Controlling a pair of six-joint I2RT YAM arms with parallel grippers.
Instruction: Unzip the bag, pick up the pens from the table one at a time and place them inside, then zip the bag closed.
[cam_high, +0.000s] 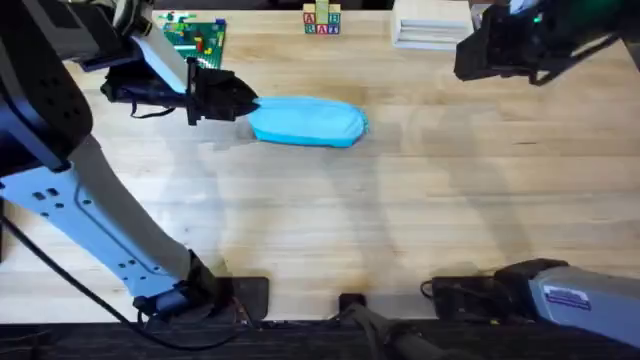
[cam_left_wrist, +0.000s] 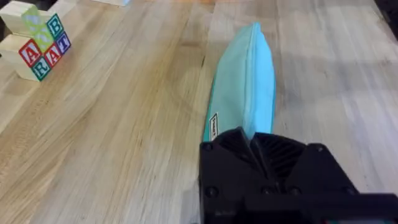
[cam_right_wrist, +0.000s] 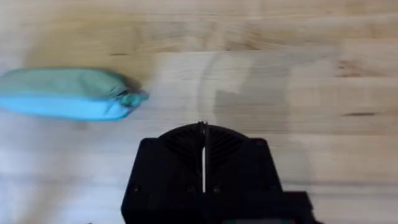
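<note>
A light blue bag (cam_high: 306, 122) lies zipped and plump on the wood-grain table (cam_high: 400, 220), toward its far side, its contents hidden by the closed fabric. The left gripper (cam_high: 240, 103) has its black fingers pinched onto the pouch's left end, the zipper pull lost behind them. The right gripper (cam_right_wrist: 203, 134) hangs above bare wood well off the bag's other end, fingers pressed together on nothing. Lettered toy blocks (cam_left_wrist: 36, 40) stand beyond
</note>
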